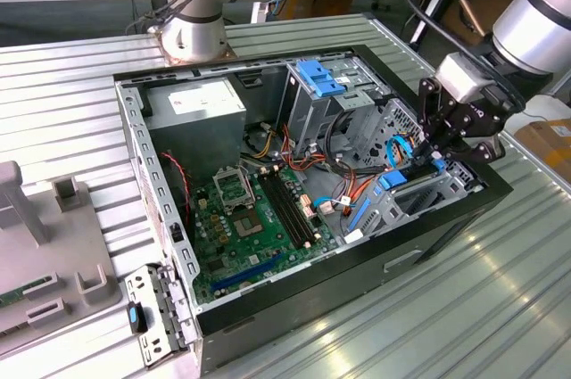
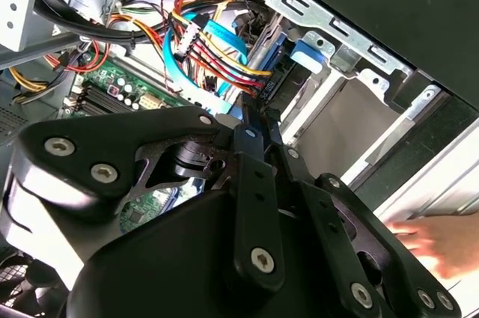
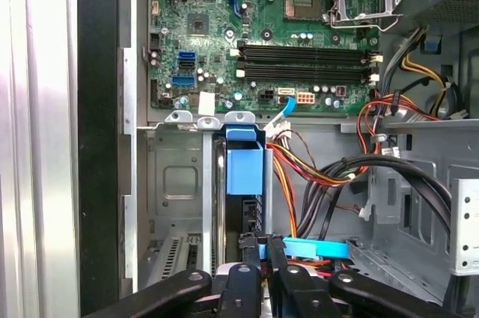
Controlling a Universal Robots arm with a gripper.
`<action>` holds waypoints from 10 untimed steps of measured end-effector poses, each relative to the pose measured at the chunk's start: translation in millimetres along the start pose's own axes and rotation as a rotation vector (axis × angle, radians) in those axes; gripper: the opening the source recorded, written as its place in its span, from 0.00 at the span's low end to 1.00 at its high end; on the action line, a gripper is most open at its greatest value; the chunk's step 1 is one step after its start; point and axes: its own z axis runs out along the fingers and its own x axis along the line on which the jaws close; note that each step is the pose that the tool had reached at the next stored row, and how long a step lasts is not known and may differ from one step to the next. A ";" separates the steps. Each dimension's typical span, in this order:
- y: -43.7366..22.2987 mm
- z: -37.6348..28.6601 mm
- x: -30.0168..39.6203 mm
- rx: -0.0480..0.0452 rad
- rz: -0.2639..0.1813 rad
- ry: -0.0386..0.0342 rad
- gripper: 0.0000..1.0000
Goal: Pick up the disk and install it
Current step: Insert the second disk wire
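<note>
1. The disk [image 3: 244, 172] stands on edge in the slot of the metal drive cage [image 3: 176, 183], near the front wall of the open computer case [image 1: 294, 299]. Its blue carrier frame is seen from above in the first wrist view. It appears partly seated, though how deep cannot be told.
2. The pincer [image 3: 262, 247] is seen at the disk's end, its fingers [image 3: 251, 247] drawn close together and, as far as can be judged, clamped on the disk's edge. In the exterior view the pincer [image 1: 443, 154] hangs over the cage at the case's corner on the exterior view's right.
3. The step in hand is judged to be the seating of the disk in its bay. The disk is best kept square to the slot walls, so that the frame is not jammed against the cage's sheet metal.
4. A bundle of coloured cables [image 3: 314, 176] runs just beside the slot. Care is called for so that none is pinched between frame and cage.
5. The motherboard [image 3: 299, 56] lies beyond the cage and should be left untouched.
6. The case rests on the ribbed tabletop [image 1: 428, 325]. Gentle pressure is advised, lest it be shifted.
</note>
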 end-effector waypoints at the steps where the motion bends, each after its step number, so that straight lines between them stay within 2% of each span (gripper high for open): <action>1: 0.1 0.8 0.5 0.0005 0.005 0.0002 0.16; 10: 0.0 4.8 4.0 0.0024 0.024 0.0000 0.16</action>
